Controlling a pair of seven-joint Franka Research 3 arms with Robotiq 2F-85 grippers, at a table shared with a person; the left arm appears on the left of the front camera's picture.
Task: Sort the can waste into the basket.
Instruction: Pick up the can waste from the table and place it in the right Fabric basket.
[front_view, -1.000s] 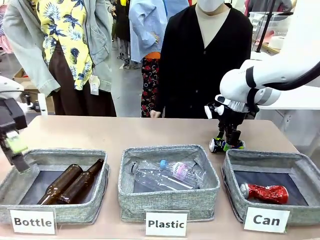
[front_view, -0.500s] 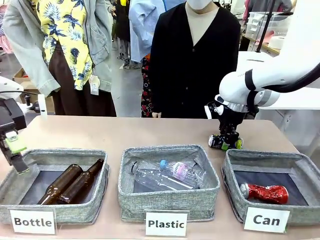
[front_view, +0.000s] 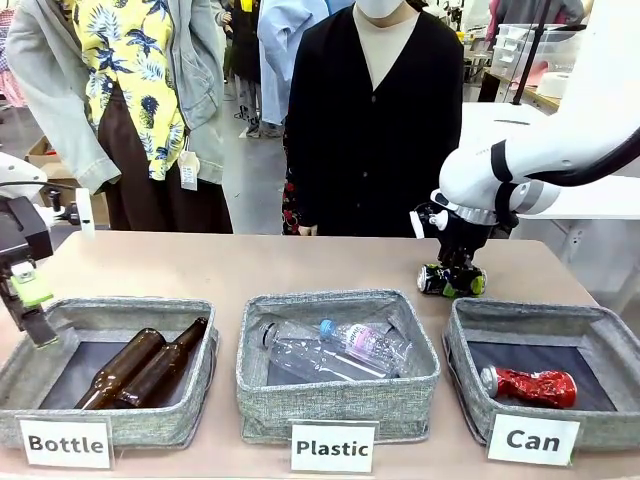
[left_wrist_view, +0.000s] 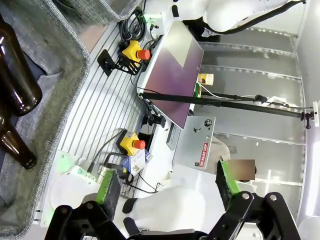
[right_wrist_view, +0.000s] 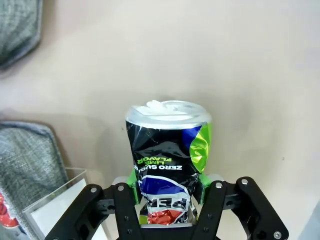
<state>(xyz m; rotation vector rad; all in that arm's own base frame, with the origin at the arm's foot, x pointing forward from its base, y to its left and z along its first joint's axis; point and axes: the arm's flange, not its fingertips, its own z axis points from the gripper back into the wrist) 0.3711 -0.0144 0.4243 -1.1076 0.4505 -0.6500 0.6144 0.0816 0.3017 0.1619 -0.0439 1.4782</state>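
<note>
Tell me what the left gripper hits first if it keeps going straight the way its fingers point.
Probably the screen or laptop beyond the Bottle basket: the open left gripper points down past the basket's outer edge. Depth is unclear, so this is a guess.

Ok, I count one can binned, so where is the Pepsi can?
In the front view the Pepsi can lies on the table just behind the Can basket, clamped in the right gripper.

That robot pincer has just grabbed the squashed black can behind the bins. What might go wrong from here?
The right pincer is shut on the dented black can near one end, so the crumpled metal might slip or tip out when lifted. The Can basket lies just in front, so a low carry could catch its near wall. The red can already lies inside, and a drop onto it might bounce.
</note>
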